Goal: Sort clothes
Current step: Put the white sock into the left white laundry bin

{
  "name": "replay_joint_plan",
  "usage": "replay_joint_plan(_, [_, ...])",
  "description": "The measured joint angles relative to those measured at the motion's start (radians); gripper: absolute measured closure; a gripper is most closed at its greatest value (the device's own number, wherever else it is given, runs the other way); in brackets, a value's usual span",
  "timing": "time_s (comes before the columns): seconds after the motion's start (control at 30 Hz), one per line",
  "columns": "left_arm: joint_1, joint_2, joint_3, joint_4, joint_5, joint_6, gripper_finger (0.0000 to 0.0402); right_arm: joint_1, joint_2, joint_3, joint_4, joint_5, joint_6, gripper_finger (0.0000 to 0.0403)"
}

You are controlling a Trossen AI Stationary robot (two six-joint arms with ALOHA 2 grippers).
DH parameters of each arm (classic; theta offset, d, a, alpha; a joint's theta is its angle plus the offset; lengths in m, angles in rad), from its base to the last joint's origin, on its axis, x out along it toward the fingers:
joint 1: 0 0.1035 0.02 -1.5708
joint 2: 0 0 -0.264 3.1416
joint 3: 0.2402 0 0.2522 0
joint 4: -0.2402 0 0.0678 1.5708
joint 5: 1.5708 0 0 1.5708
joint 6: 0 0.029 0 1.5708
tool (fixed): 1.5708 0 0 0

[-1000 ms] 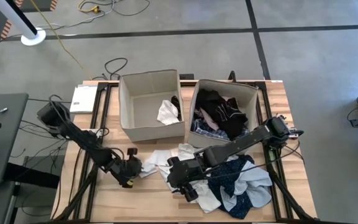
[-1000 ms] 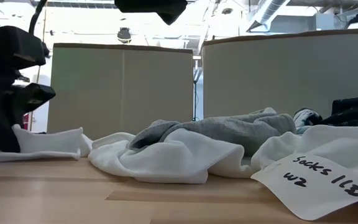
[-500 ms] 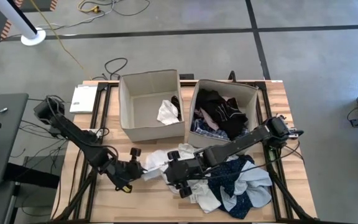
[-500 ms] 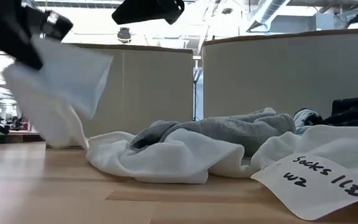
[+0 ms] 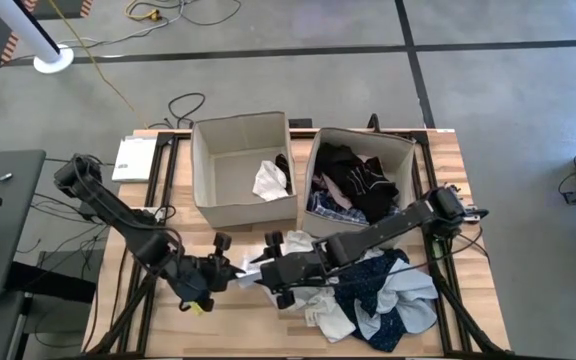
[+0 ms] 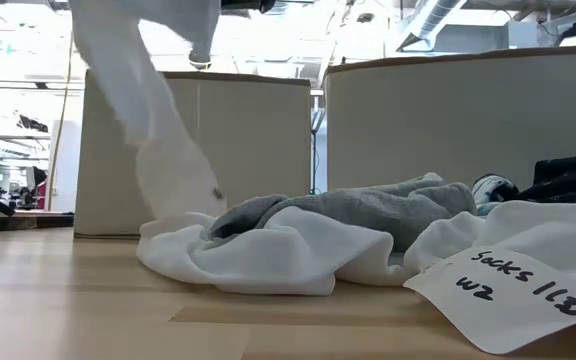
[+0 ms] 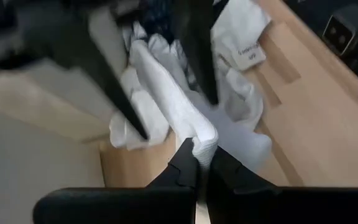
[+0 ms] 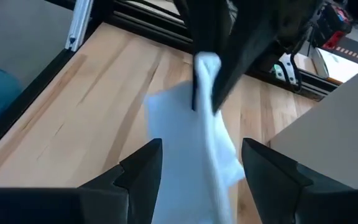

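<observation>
Clothes [image 5: 368, 300] lie heaped at the tabletop's [image 5: 238, 330] near right edge; left end effector [image 5: 230, 274] pinches a white garment [image 6: 158, 120] lifted clear of the wood; right end effector [image 5: 273, 270] stands open facing it; beyond, two beige boxes [image 5: 243, 170] hold more garments.

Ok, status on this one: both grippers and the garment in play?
Left gripper shut on a white fabric garment, lifted off the pile. Right gripper open beside it, empty. Left beige fabric box just behind.
</observation>
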Motion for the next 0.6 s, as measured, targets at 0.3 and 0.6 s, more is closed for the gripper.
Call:
replay_joint_plan(0.3, [0.000, 0.000, 0.059, 0.020, 0.000, 0.164, 0.0401, -0.023, 0.001, 0.000, 0.045, -0.001, -0.005, 0.0169])
replay_joint_plan(0.6, [0.000, 0.000, 0.066, 0.122, -0.001, 0.304, 0.0396, -0.034, 0.001, 0.000, 0.060, -0.008, -0.016, 0.0254])
